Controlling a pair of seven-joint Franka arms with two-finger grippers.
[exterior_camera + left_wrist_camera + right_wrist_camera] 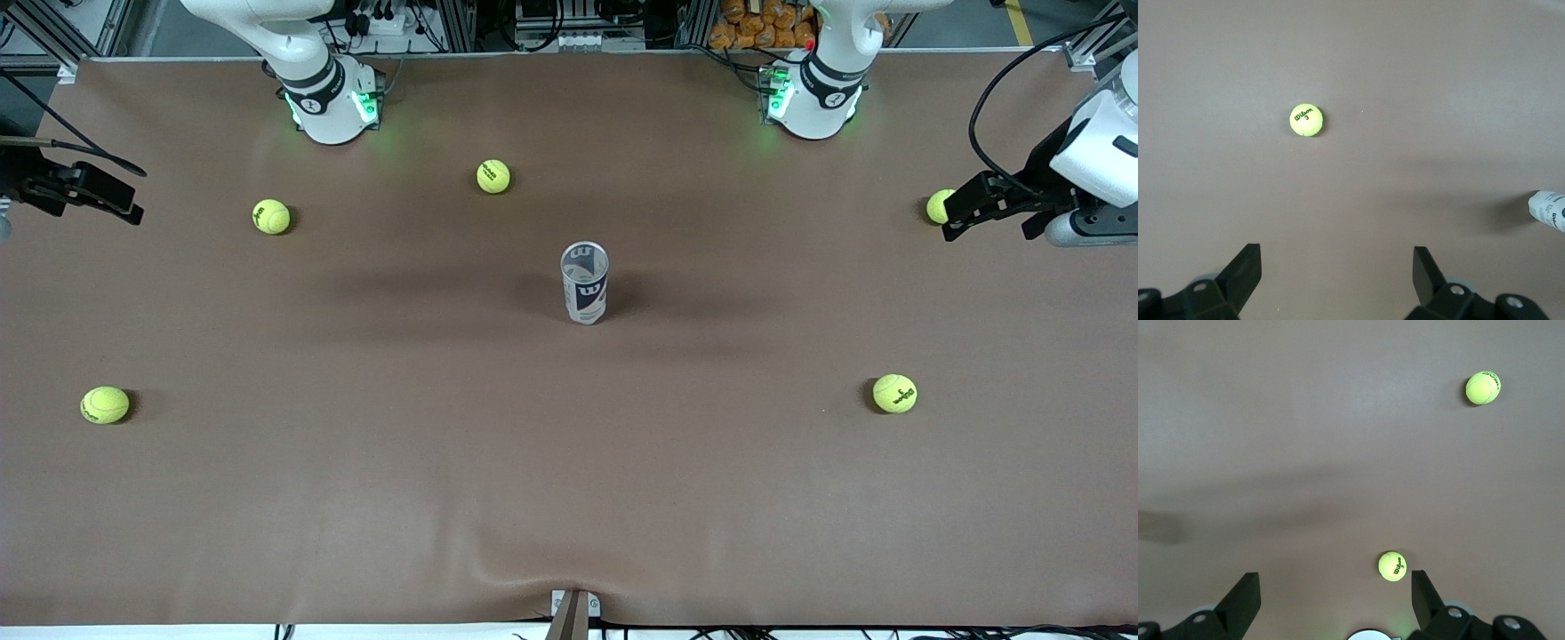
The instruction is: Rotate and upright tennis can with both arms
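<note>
Two grippers hang wide open and empty at the two ends of the table (569,498). The left gripper (949,218) is at the left arm's edge of the frame, over a tennis ball (933,203) in the upper part of the front view. The right gripper (133,203) is at the right arm's edge of the frame, at about the same height in the picture. Each wrist view shows its own spread fingers over brown cloth with a tennis ball or two on it, and nothing held between them. From there the tennis can (584,284) lies inward for both, at the centre of the frame and well apart from either hand. To my eye the left gripper is somewhat the nearer of the two. In the left wrist view, just the end of the tennis can (1547,210) pokes in at the edge, and the right wrist view does not show it at all. Seen from the front, the can looks to be standing on end, silver rim up and its long axis rising off the table rather than lying along it. I would not swear to that from this angle. If so, uprighting seems done, and either hand would have to travel toward the middle to reach it.
</note>
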